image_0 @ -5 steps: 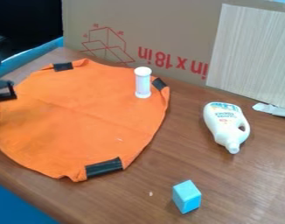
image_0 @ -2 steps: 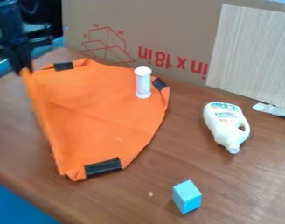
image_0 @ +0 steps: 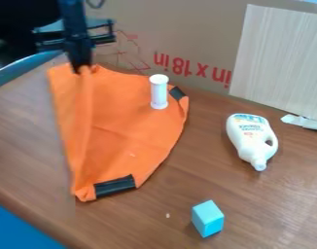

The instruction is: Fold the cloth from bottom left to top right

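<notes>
Watching the black gripper [image_0: 82,71], we see its jaws pinched on the orange cloth [image_0: 121,129] at a raised edge, likely to lay it toward top right.

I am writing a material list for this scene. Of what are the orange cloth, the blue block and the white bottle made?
Cloth: probably matte woven fabric; it creases and folds softly. Block: perhaps painted wood or foam, with flat faces. Bottle: likely smooth plastic, with a moulded handle.
</notes>
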Tool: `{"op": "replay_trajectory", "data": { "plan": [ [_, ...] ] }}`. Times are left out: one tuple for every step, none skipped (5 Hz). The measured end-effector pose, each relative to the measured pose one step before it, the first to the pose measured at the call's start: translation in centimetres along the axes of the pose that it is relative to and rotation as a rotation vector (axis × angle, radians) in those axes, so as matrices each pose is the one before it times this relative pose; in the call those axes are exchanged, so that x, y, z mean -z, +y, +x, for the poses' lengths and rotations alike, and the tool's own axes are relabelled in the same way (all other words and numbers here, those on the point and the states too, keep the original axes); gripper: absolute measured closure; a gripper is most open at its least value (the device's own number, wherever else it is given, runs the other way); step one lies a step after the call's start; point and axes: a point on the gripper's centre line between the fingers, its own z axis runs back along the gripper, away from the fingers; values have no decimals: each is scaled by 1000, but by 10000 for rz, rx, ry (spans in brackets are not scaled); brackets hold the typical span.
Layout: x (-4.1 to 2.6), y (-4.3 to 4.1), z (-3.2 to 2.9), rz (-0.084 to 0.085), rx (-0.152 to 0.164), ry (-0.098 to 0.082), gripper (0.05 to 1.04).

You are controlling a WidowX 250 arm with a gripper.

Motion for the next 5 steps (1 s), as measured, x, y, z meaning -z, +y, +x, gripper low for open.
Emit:
{"op": "replay_trajectory", "data": {
  "plan": [
    [34,-3432,-253,61,103,280,1015],
    [-268,-2670,403,1,-97,143,1015],
    [-93,-2327,129,30,-75,150,1015],
    [239,-1853,-19,51,-71,58,1015],
    [-375,-1549,-311,-28,58,8,1015]
  ]
}}
